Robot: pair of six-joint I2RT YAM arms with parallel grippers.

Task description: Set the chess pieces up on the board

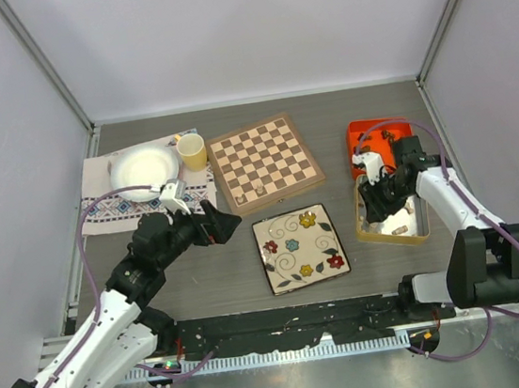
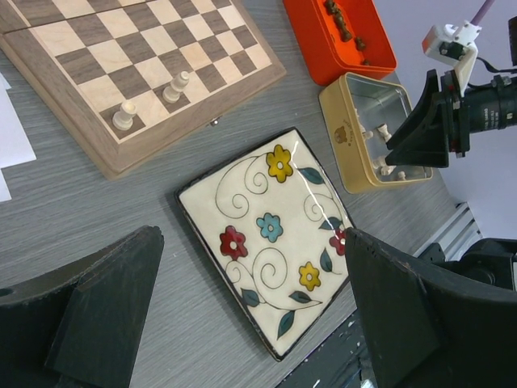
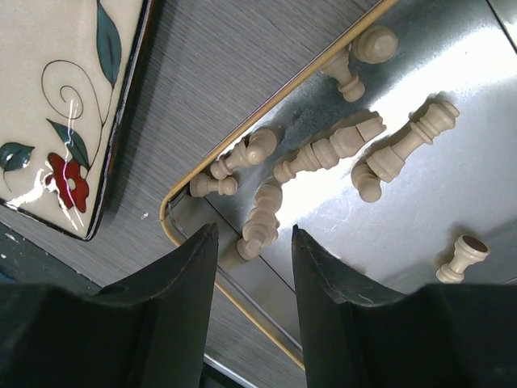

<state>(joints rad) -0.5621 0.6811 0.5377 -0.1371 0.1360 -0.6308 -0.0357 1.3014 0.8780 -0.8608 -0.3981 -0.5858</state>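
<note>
The wooden chessboard (image 1: 266,161) lies at the middle back; it also shows in the left wrist view (image 2: 137,65). Two pale pieces (image 2: 176,86) stand on it near its front edge. Several pale cream pieces (image 3: 327,153) lie loose in a gold-rimmed tin (image 1: 391,227). Dark pieces (image 2: 343,24) lie in an orange tin (image 1: 368,138). My right gripper (image 3: 254,234) is open and hangs low over the gold tin, its jaws either side of one lying cream piece (image 3: 260,218). My left gripper (image 1: 221,223) is open and empty, above the table left of the floral plate.
A square floral plate (image 1: 300,247) lies in front of the board. A white plate (image 1: 143,168) and a yellow cup (image 1: 192,151) sit on a patterned cloth (image 1: 100,210) at the back left. The gold tin's rim (image 3: 242,133) runs close by my right fingers.
</note>
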